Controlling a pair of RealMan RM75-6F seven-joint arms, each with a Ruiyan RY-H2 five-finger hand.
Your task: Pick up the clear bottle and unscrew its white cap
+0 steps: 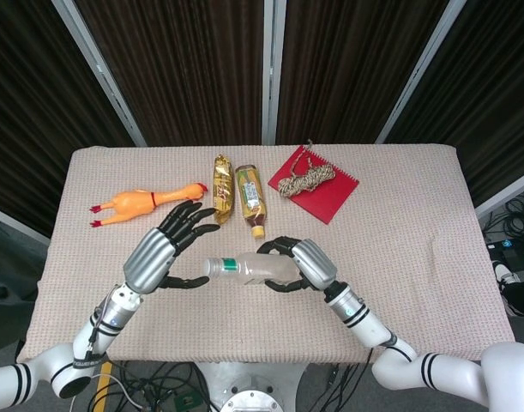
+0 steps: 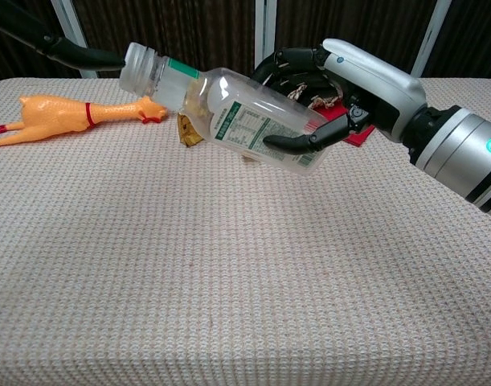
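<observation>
We logged the clear bottle [image 1: 255, 269] lying sideways above the worktop [image 1: 416, 215], near the rubber chicken [image 1: 141, 203], grasped about its body by the right robot hand [image 1: 303, 263]. Its white cap [image 2: 137, 64] pointed toward the left robot hand [image 1: 163, 251], whose fingers [image 1: 189, 220] were spread around the cap, grasping nothing.

Beige cloth-covered table [image 1: 416, 215]; near far edge: rubber chicken [image 1: 141, 204], gold snack pack [image 1: 222, 188], tea bottle [image 1: 250, 198], red notebook [image 1: 317, 194] with rope [image 1: 305, 179].
</observation>
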